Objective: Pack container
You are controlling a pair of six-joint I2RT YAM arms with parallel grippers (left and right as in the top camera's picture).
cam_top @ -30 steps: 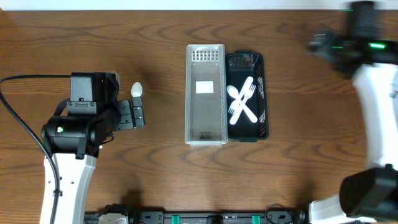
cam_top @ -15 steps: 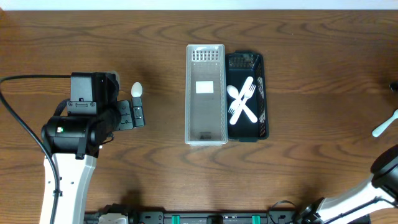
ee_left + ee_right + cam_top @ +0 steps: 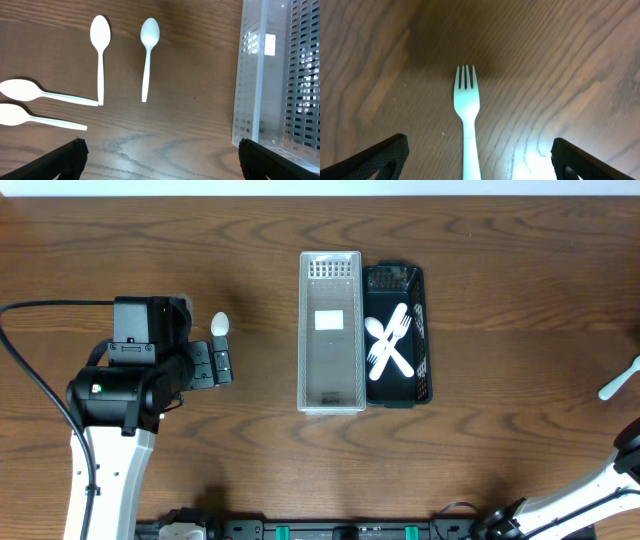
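Observation:
A clear slotted container [image 3: 331, 330] stands mid-table, with a black slotted container [image 3: 418, 330] against its right side that holds a white spoon and fork [image 3: 388, 343], crossed. My left gripper [image 3: 222, 365] is open and empty. In its wrist view [image 3: 160, 162] it hovers over bare wood, with several white spoons [image 3: 148, 55] ahead of it and the clear container [image 3: 250, 75] to the right. My right gripper [image 3: 477, 160] is open, low over a white fork [image 3: 467, 115] that lies on the table between the fingers. That fork shows at the overhead's right edge [image 3: 618, 380].
One spoon bowl [image 3: 220, 323] shows just beyond the left wrist in the overhead view; the other spoons are hidden under the arm. The right arm's lower part [image 3: 630, 450] sits at the frame's right edge. A black cable [image 3: 30, 380] loops at the left.
The right arm has swung from the upper right corner out past the right edge of the overhead view. The fork there has come into sight. The left arm has not moved.

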